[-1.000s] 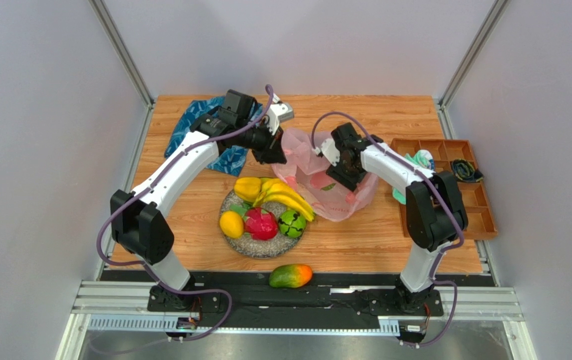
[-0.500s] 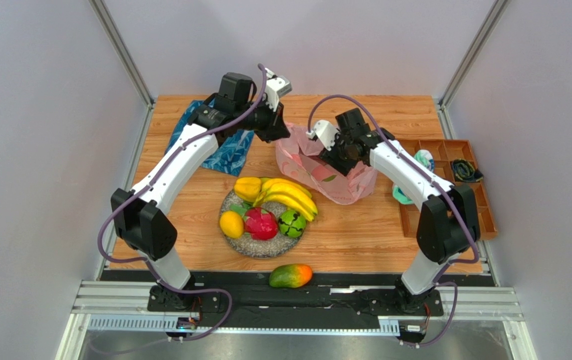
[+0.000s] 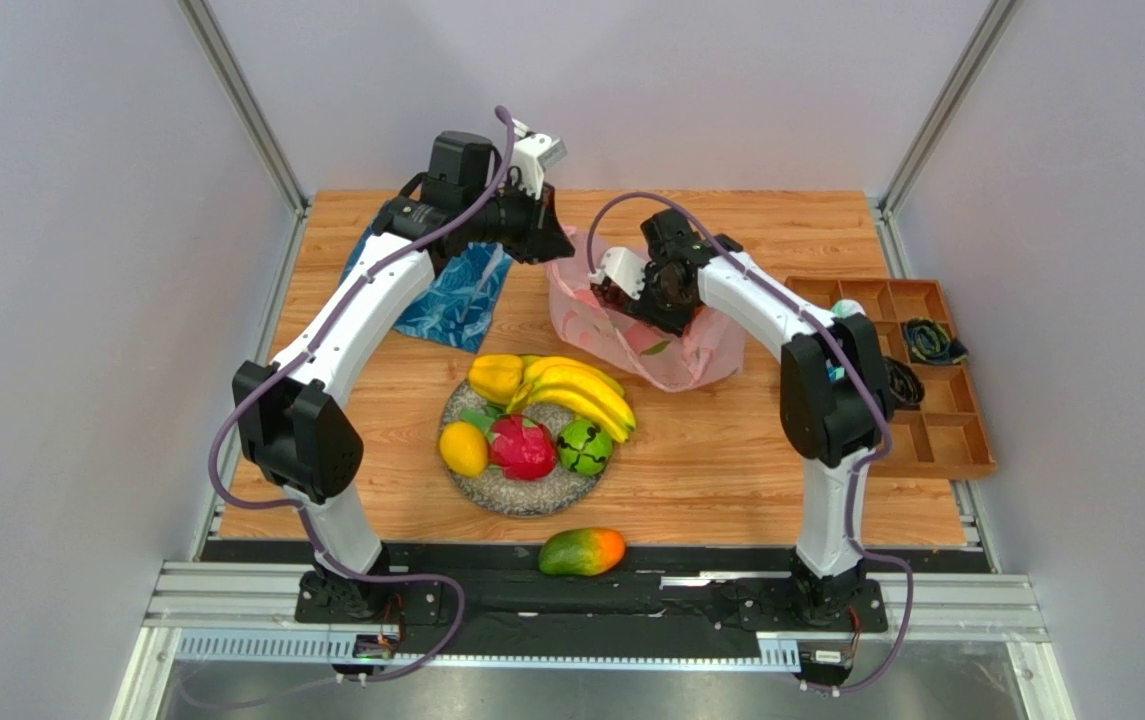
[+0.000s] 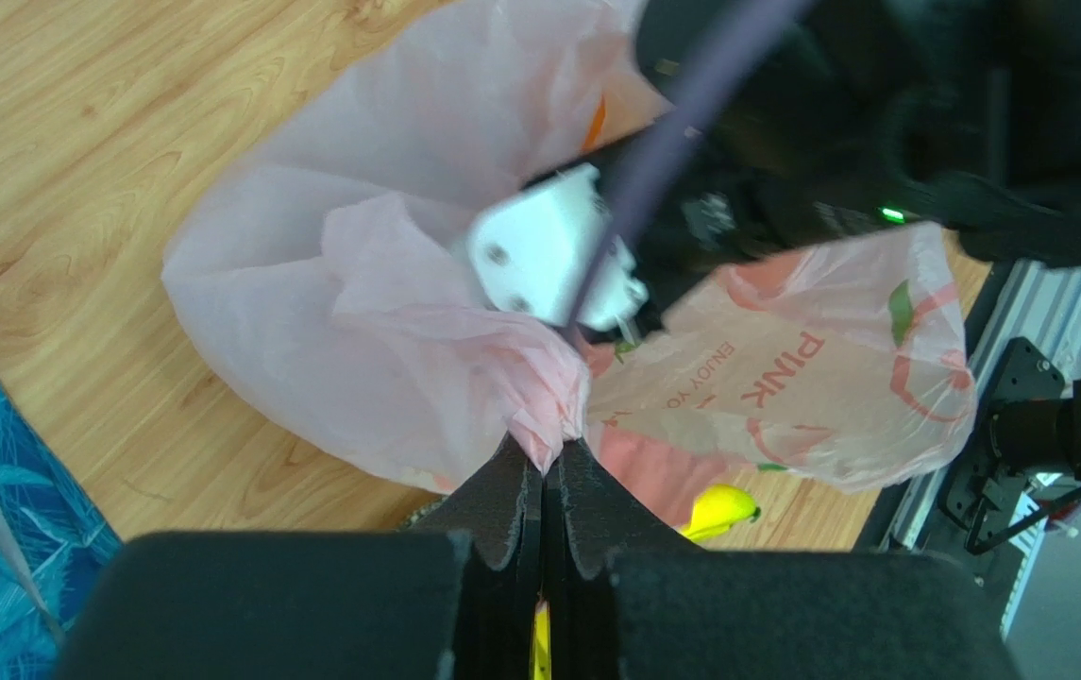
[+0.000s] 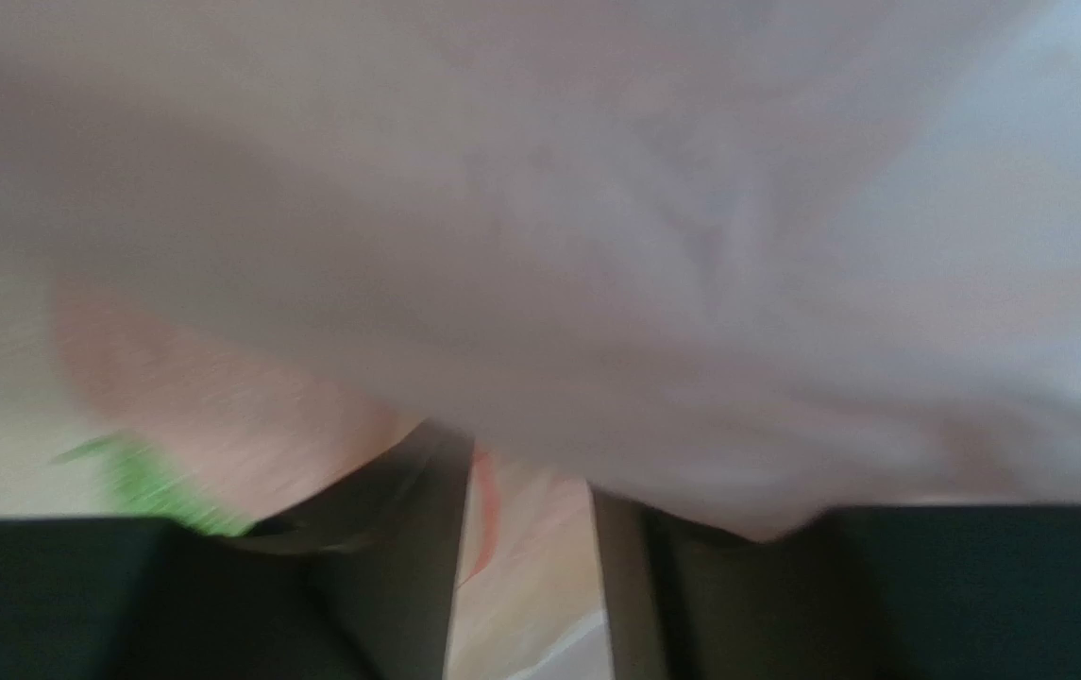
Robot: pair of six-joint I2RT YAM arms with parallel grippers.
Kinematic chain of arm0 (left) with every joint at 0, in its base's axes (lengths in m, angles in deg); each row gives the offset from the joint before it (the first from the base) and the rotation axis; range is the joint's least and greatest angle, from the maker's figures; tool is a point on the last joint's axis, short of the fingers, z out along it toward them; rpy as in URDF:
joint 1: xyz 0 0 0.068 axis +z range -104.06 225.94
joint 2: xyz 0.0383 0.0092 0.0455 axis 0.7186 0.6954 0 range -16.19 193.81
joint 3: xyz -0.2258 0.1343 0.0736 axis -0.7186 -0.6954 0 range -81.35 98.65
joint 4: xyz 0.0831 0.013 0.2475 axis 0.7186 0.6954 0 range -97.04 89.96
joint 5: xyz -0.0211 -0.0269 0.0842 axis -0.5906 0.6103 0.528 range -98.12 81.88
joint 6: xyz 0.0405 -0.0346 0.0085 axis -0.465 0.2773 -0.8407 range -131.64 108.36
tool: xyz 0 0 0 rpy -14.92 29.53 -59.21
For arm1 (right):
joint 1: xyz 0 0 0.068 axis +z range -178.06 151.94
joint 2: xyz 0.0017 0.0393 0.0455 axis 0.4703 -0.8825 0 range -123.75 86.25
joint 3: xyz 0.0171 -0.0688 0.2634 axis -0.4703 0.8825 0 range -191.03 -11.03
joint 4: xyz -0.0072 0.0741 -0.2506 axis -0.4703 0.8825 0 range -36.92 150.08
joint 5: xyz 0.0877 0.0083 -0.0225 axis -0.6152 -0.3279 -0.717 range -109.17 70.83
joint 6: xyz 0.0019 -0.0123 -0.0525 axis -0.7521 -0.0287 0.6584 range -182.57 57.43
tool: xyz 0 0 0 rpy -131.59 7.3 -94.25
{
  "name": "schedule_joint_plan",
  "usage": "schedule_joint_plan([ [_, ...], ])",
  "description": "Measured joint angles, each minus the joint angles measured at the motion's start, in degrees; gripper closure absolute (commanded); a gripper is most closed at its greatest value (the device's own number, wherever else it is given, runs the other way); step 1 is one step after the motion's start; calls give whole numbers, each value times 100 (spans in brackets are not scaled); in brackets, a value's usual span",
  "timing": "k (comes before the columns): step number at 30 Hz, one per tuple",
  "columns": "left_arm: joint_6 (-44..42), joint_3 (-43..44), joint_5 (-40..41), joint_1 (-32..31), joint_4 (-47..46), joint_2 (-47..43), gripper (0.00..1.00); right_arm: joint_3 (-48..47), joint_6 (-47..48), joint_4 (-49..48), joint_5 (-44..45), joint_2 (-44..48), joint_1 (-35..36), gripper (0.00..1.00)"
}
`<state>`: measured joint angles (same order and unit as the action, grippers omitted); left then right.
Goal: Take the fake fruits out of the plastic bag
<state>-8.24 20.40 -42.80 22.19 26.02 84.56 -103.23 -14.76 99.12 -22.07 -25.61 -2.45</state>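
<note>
Plastic bag [image 3: 683, 357]: pink, crumpled, lying on the table [image 3: 713, 465] in the upper middle of the top view, mouth turned toward the upper left.

Left gripper [image 3: 553, 252]: at the bag's upper-left edge; in the left wrist view [image 4: 549, 468] clamped tight on a bunched fold of pink film, no gap between the fingers.

Right gripper [image 3: 635, 293]: down in the bag's mouth. In the right wrist view [image 5: 520, 567], blurred: 2 dark fingers [image 5: 411, 567] set apart, pink film filling the frame above them, nothing seen gripped.

Fake fruits [image 3: 496, 375]: heaped on a speckled plate [image 3: 491, 488] just below and left of the bag, with bananas [image 3: 581, 393] nearest the bag's lower edge, dragon fruit [image 3: 523, 449] and melon [image 3: 584, 446] side by side below them. 1 mango [image 3: 581, 551] alone on the black strip at the table's lower edge.

Blue cloth [image 3: 451, 300]: left of the bag, under the left arm. Brown tray [image 3: 954, 435]: against the right edge.

Bare wood right of the plate, below the bag; a narrower band between bag and tray; another behind the bag along the far edge.
</note>
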Motion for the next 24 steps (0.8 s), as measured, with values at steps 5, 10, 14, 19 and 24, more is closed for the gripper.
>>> schedule_joint_plan([
  [5,24,-42,-83,-4,-61,-2,100,-498,-181,-136,654,-581,-404,0],
  [10,81,-166,-219,-4,-118,-2,100,-745,-144,-389,1416,-706,-673,0],
  [14,114,-170,-282,-4,-144,-2,100,-1019,-144,-568,1812,-1172,-741,0],
  [19,125,-170,-299,-7,-166,-2,100,-1510,-85,-560,2017,-1937,-772,15],
  [24,105,-170,-286,-4,-160,-2,100,-1797,-142,-691,1947,-2109,-844,49],
])
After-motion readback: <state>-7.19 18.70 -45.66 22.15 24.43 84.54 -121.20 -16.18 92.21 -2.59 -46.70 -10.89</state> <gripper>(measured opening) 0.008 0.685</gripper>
